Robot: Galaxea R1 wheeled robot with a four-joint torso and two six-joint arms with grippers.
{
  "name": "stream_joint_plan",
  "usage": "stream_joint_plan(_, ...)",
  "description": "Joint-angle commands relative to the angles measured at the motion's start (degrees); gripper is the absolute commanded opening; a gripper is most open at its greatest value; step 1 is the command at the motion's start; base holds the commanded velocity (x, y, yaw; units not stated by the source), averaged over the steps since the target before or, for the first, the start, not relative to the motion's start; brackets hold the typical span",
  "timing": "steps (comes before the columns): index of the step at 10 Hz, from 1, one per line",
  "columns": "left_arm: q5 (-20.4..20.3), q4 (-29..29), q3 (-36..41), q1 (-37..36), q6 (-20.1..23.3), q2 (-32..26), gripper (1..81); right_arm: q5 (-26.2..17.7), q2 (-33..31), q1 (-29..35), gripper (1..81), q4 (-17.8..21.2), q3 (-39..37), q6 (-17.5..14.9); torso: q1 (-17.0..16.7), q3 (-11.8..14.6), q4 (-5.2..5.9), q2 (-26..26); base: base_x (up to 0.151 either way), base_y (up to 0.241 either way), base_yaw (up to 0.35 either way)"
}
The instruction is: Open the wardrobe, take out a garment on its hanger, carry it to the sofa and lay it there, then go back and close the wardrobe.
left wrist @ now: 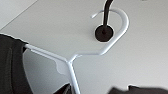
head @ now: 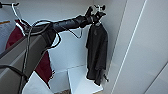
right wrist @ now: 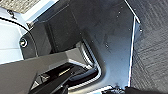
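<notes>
Inside the open wardrobe (head: 75, 50) hang two garments: one black jacket (head: 97, 52) on its white hanger (left wrist: 100, 51), one dark red garment (head: 43, 66). The left end effector (head: 98, 13) sits at that hanger's hook; grip unclear.

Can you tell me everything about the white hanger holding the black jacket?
The hanger is thin, smooth and white, like plastic or coated wire. Its curved hook loops beside a black peg on the wardrobe. Below the neck, one slim arm slopes into the black garment that hangs limp from it. The left gripper is up at its hook.
</notes>
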Motion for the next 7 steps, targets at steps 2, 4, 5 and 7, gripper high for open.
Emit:
stream_joint_plan(2, -2.14, 0.39, -0.11, -11.57, 0.86, -0.93, 1.0, -3.56, 0.39, 1.67, 81.1, 0.52, 0.21, 0.03, 0.0, 0.0, 0.0, 0.0, 0.0, 0.0, 0.0)
stream_joint_plan(4, -2.23, 0.31, -0.03, -11.57, 0.51, -1.02, 1.0, -3.56, 0.39, 1.67, 81.1, 0.52, 0.21, 0.03, 0.0, 0.0, 0.0, 0.0, 0.0, 0.0, 0.0)
stream_joint_plan(5, -2.4, 0.31, 0.06, -11.57, 0.33, -1.29, 1.0, -3.56, 0.39, 1.67, 81.1, 0.52, 0.21, 0.03, 0.0, 0.0, 0.0, 0.0, 0.0, 0.0, 0.0)
stream_joint_plan(7, -3.73, 0.31, 0.67, -12.53, 0.33, -2.42, 1.0, -3.56, 0.39, 1.67, 81.1, 0.52, 0.21, 0.03, 0.0, 0.0, 0.0, 0.0, 0.0, 0.0, 0.0)
